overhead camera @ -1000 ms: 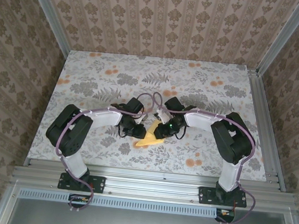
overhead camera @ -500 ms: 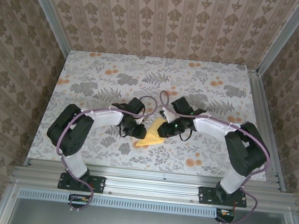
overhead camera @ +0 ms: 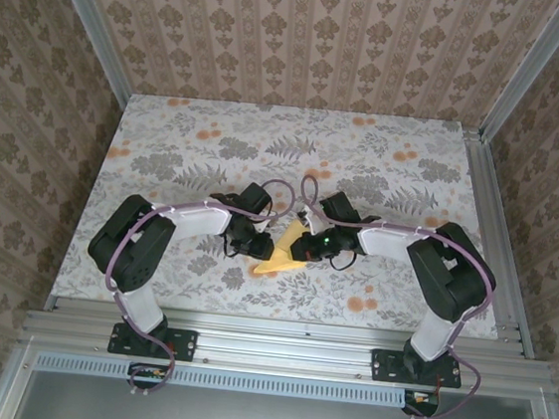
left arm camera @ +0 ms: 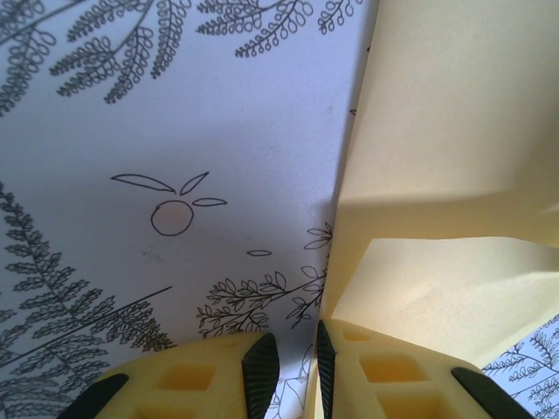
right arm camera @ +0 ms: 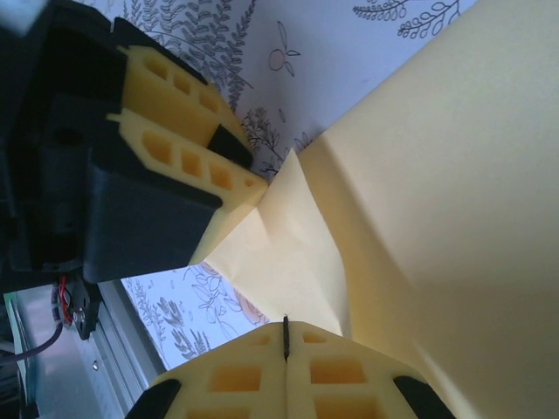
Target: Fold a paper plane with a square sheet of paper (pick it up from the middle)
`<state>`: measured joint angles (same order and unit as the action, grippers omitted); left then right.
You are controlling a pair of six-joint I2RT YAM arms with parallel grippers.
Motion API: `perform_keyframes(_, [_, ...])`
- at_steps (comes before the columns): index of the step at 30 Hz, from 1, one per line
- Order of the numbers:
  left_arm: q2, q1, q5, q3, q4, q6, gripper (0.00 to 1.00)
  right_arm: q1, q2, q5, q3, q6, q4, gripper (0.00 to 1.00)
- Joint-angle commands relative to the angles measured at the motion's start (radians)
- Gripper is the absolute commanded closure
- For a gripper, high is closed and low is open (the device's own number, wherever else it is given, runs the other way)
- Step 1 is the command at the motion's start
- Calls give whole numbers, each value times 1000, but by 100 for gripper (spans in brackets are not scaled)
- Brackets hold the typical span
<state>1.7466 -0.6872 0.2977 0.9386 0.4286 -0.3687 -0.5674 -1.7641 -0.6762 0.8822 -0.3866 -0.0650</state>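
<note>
The square sheet of paper (overhead camera: 279, 260), pale yellow and folded into a pointed wedge, lies on the flowered cloth between both grippers. My left gripper (overhead camera: 259, 242) sits at its left edge. In the left wrist view the left gripper (left arm camera: 293, 353) is open by a narrow gap with cloth visible through it, and the paper (left arm camera: 445, 131) rises along the right finger. My right gripper (overhead camera: 305, 247) sits at the paper's right side. In the right wrist view the right gripper (right arm camera: 286, 327) is shut, pads touching, on a folded flap of the paper (right arm camera: 437, 175). The left gripper's fingers (right arm camera: 183, 113) meet the flap's far tip.
The flowered cloth (overhead camera: 216, 143) covers the whole table. An aluminium rail (overhead camera: 275, 344) runs along the near edge, another rail (overhead camera: 491, 242) along the right side. Wallpapered walls close in the back and both sides. Purple cables loop over both wrists.
My right gripper has closed its jaws and risen a little. The left arm and the paper have stayed put.
</note>
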Motion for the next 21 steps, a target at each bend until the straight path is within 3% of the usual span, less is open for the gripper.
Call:
perform_keyframes(1, [164,-66,21,-69,-93,24,73,-5,-26,-26,-1,-12,29,94])
perform_keyframes(21, [158,-67,36,-58,-95,20,73,-8,-125,19,26,41,1,94])
